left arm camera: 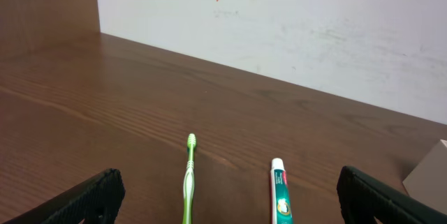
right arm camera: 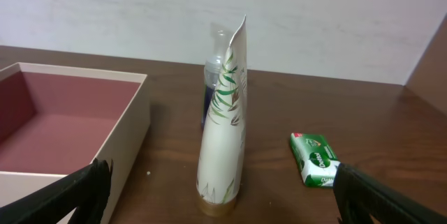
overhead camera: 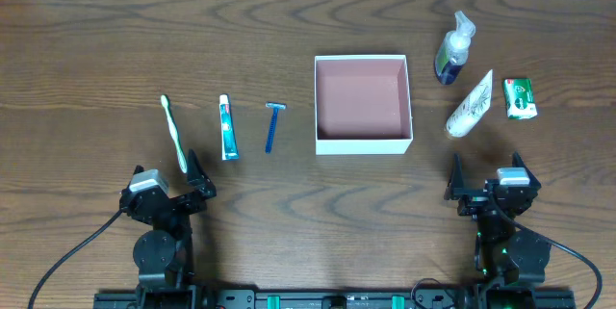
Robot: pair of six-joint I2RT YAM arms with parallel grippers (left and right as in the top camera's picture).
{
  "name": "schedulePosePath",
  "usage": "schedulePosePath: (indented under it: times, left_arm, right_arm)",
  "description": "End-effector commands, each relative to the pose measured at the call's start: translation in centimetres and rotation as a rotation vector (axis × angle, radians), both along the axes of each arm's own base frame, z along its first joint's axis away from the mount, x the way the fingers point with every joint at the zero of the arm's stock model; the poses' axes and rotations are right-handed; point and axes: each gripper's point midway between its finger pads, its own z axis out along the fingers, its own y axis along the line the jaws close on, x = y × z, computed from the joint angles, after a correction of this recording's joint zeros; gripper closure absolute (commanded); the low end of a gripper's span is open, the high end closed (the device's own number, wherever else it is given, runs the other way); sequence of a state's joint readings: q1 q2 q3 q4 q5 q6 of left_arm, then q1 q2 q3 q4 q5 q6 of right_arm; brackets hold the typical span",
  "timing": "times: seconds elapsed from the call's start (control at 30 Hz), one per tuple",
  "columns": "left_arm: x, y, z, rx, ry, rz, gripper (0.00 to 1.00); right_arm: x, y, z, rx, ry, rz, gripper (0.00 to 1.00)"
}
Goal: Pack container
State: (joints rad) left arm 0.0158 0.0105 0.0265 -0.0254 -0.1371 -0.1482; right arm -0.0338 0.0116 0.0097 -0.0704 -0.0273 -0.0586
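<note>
"At the middle of the worktop, what do you see?"

"The container, a square, shallow box with white walls and a dusty pink floor. It has no lid and nothing inside."

"And to its left?"

"Three things lie in a row, each pointing near to far and none touching. Just beside the box is a blue razor, then a toothpaste tube, and farthest left a green toothbrush."

"What's on the right?"

"A white tube with a leaf print stands on its cap, just off the box's near right corner. A pump bottle stands beyond it on the far side. A small green packet lies flat to the right of the tube."

"How does the left end effector stand?"

"It sits at the near edge with its jaws spread wide and nothing in them. From its wrist camera, the toothbrush and toothpaste both show between the dark fingers."

"And the right end effector?"

"It is also at the near edge, fully spread and holding nothing. It sits near the white tube but does not touch it. Its own camera shows the box's wall at left and the green packet at right."
</note>
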Motion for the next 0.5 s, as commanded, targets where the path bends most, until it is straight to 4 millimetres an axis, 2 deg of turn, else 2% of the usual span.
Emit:
schedulePosePath:
  times: [0.0, 0.47]
  left_arm:
    - [-0.05, -0.01, -1.8, 0.019, 0.056, -0.002, 0.02]
    - [-0.05, 0.15, -1.55, 0.02, 0.045, 0.007, 0.02]
  right_arm:
    - [0.0, 0.35, -0.12, 0.013, 0.0, 0.013, 0.01]
    - [0.0, 0.35, -0.12, 0.013, 0.0, 0.013, 0.01]
